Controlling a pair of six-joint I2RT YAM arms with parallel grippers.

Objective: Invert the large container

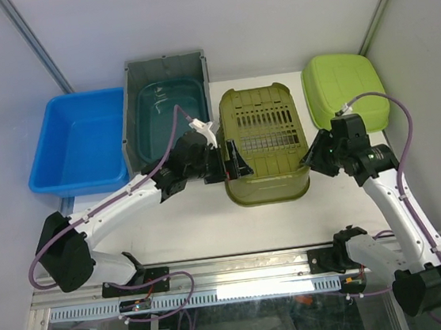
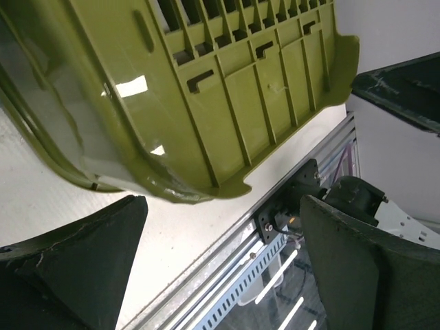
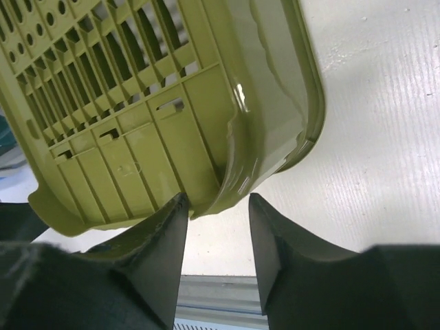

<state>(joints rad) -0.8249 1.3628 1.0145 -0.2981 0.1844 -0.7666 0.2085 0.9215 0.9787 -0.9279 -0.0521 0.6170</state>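
The large container (image 1: 264,140) is an olive-green slotted crate in the middle of the table, its slotted face toward the overhead camera. My left gripper (image 1: 232,162) stands open at the crate's left side. In the left wrist view the crate (image 2: 206,89) hangs beyond the left gripper (image 2: 223,204), with nothing between its fingers. My right gripper (image 1: 313,157) is at the crate's right side. In the right wrist view the crate's rim corner (image 3: 227,185) dips between the fingers of the right gripper (image 3: 218,201); the left finger (image 3: 165,227) touches it and the other stands apart.
A blue bin (image 1: 78,141) sits at the back left. Beside it is a grey tub (image 1: 163,66) with a teal basin (image 1: 169,115) inside. A lime-green basin (image 1: 345,91) lies at the back right. The metal rail (image 1: 217,273) runs along the near edge.
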